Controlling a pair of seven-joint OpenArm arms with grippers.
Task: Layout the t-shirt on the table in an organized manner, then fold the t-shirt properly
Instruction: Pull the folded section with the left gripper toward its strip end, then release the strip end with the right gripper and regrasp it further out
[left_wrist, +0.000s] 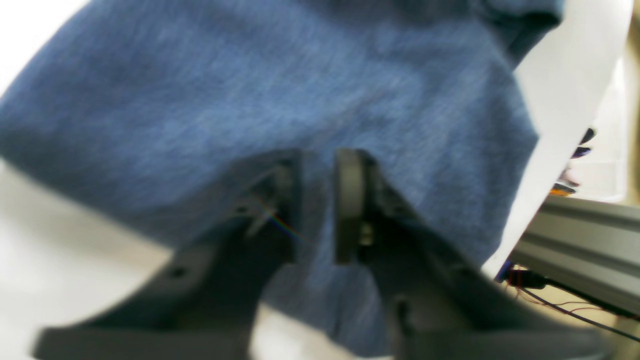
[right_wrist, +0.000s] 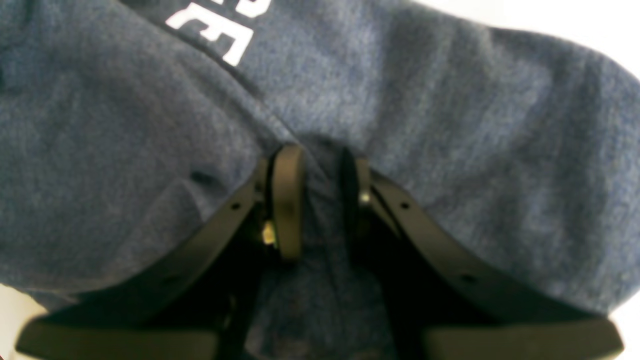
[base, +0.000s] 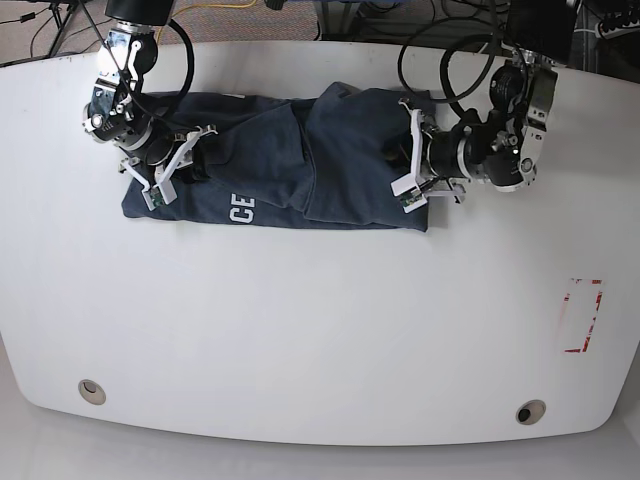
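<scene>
The dark blue t-shirt (base: 280, 170) lies bunched in a long strip across the far half of the white table (base: 320, 320), with white letters showing near its front edge. My left gripper (base: 402, 165) is at the shirt's right end. In the left wrist view, the left gripper (left_wrist: 317, 165) is nearly shut above the t-shirt (left_wrist: 250, 90). My right gripper (base: 188, 160) is at the shirt's left end. The right wrist view shows the right gripper (right_wrist: 320, 160) pinching a ridge of the t-shirt (right_wrist: 450, 100), just below the white lettering (right_wrist: 215, 35).
Two round grommet holes (base: 91, 391) (base: 530, 411) sit near the table's front edge. A red-outlined rectangle mark (base: 583, 315) is at the right. Cables run along the back edge. An aluminium rail (left_wrist: 585, 245) with wires shows beside the table in the left wrist view.
</scene>
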